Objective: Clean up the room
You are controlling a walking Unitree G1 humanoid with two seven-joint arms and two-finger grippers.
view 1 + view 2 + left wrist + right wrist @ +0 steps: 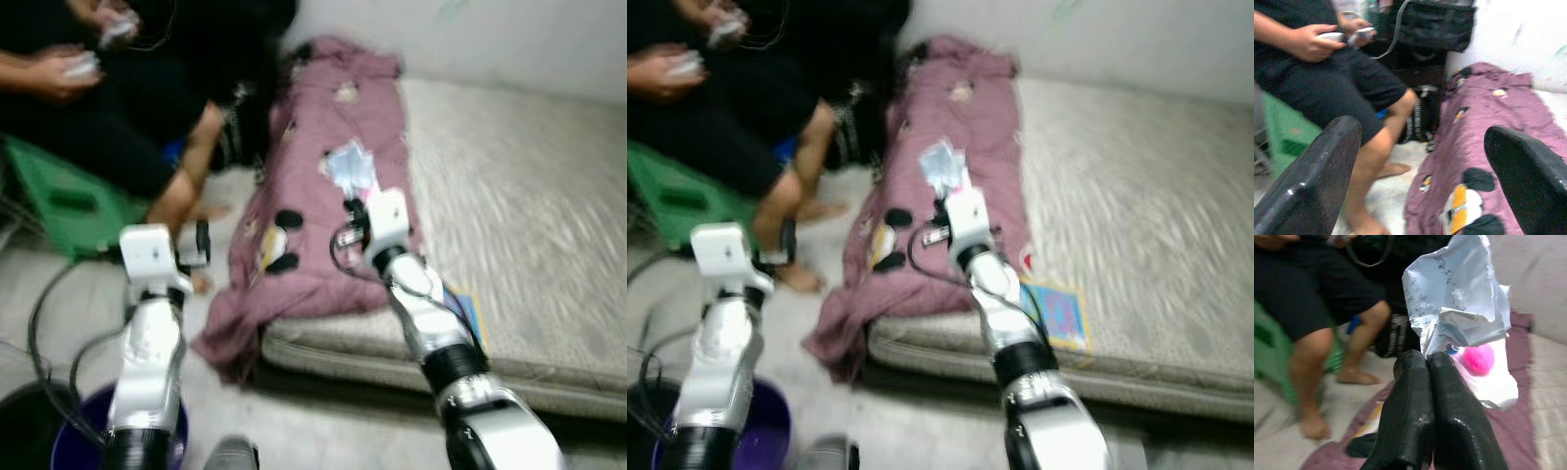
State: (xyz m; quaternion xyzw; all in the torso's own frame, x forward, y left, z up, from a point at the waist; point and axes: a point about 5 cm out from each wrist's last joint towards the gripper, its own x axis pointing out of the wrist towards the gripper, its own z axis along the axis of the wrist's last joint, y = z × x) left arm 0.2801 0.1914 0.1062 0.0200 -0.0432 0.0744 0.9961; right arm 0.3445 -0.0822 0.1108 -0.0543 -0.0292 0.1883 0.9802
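right gripper (pixel 1426 363) fingers pinch crumpled paper wrapper (pixel 1459 313) at their tips; left gripper (pixel 1420 161) spread.

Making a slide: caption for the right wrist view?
Right pincer shut on crumpled paper above a purple blanket.

- Left arm (pixel 147 362): silver shell, glossy; black band low down near the frame edge; white boxy wrist block on top.
- Right arm (pixel 431 323): same silver shell, black joint ring mid-forearm, white wrist block.
- Thin black cables loop beside each wrist block and trail down along the arms.
- Left gripper (pixel 1422 161): two broad black fingers, rounded tips, faintly speckled matte surface.
- Right gripper (pixel 1426 363): two black fingers, smooth, slightly shiny, rounded at the ends.
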